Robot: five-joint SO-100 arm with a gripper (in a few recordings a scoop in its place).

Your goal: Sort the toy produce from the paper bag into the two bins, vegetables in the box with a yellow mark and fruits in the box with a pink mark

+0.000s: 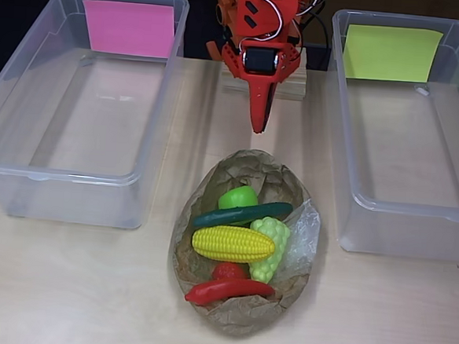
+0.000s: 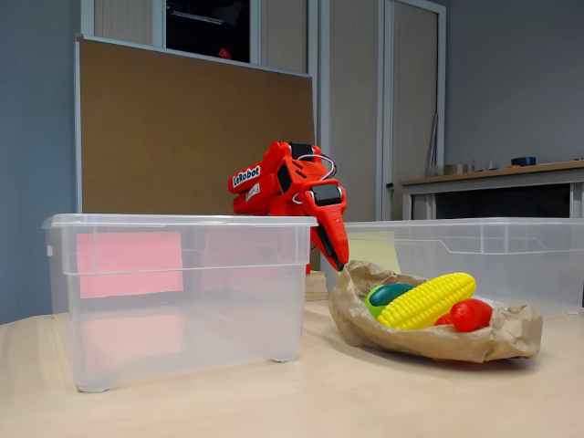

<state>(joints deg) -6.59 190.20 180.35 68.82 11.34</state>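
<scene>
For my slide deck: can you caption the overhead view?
Red gripper poised above a paper bag of toy produce, flanked by pink-marked bin and yellow-marked bin.

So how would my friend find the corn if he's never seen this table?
Look between the two clear bins for the crumpled brown paper bag on the table. The corn lies across the middle of the pile inside it, just below the dark green cucumber in the overhead view. It is the only bright yellow piece, long and covered in rows of little bumps.
</scene>
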